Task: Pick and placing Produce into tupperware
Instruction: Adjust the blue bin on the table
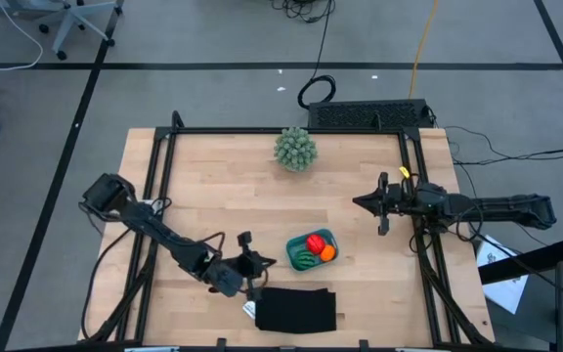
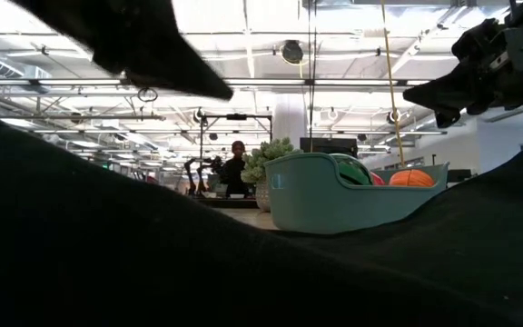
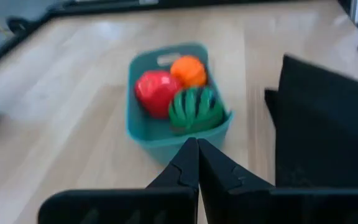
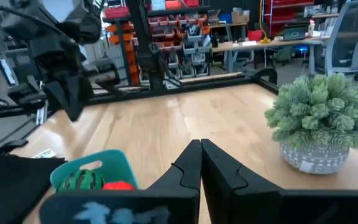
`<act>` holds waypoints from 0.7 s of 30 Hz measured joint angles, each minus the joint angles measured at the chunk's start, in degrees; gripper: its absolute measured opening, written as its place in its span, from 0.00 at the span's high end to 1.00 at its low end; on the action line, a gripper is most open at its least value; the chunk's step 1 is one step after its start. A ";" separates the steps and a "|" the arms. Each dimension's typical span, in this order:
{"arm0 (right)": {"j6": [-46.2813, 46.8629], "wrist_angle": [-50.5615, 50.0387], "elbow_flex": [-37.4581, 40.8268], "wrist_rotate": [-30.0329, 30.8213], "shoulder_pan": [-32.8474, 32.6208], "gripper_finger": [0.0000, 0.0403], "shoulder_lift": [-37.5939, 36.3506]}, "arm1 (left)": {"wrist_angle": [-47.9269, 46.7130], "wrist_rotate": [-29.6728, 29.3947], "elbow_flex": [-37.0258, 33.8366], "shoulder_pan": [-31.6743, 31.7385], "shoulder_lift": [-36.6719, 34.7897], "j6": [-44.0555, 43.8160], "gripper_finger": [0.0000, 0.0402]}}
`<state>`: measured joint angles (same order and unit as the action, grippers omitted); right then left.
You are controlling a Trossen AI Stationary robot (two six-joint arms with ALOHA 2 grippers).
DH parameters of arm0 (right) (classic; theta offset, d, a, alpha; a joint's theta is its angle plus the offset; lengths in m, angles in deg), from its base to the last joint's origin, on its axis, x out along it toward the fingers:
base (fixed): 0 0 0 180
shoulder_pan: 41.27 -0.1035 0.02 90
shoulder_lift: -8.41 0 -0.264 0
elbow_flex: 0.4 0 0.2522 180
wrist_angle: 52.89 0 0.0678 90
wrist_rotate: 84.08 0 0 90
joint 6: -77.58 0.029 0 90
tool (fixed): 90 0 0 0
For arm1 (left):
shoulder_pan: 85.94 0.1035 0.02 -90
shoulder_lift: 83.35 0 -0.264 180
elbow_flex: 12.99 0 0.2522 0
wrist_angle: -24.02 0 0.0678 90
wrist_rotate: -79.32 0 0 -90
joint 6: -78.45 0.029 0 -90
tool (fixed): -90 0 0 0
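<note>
The teal tupperware (image 1: 312, 248) stands on the table near its front middle. In it lie the green striped melon ball (image 3: 196, 109), the red tomato ball (image 3: 156, 92) and the orange ball (image 3: 188, 70). My left gripper (image 1: 267, 262) is shut and empty, just left of the tupperware, pointing at it (image 3: 198, 149). My right gripper (image 1: 360, 202) is shut and empty above the table's right part, away from the tupperware; its fingers show in the right wrist view (image 4: 201, 152).
A flat black rectangle (image 1: 296, 309) lies at the front edge, right beside my left gripper. A spiky pale-green plant in a pot (image 1: 294, 149) stands at the far middle. A person (image 2: 235, 168) stands in the room beyond the table.
</note>
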<state>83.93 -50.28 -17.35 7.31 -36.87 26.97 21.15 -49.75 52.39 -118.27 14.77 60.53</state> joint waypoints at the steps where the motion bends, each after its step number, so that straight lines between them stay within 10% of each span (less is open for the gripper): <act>1: 0.15 0.14 0.00 0.02 0.00 1.00 0.45 | 1.42 0.60 -0.95 0.07 0.04 -0.01 1.00; 21: 9.50 -1.67 -0.02 0.02 -3.48 1.00 13.73 | 9.27 1.97 -1.71 1.01 7.52 -4.90 1.00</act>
<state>93.43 -51.95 -17.37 7.33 -40.35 40.70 30.42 -47.78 50.68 -117.26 22.29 55.63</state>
